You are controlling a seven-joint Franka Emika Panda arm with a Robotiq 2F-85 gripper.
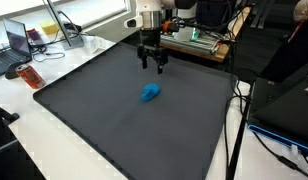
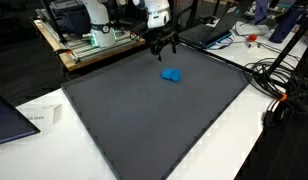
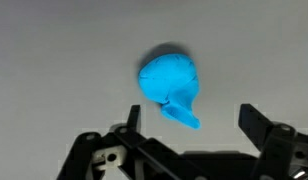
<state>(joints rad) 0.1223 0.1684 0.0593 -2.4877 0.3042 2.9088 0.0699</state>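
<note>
Wrist view: recorded gripper [image 3: 190, 112] with fingers spread wide and holding nothing, hung clear above blue toy [image 3: 166, 80], itself lying loose and untouched on dark mat [image 1: 94, 125] toward the arm's end, jaws presumably set to frame it.

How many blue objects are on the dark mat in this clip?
1. The blue object lies on the dark mat, close in front of the open pincer and not touched by it. Nothing seems hidden.
</note>
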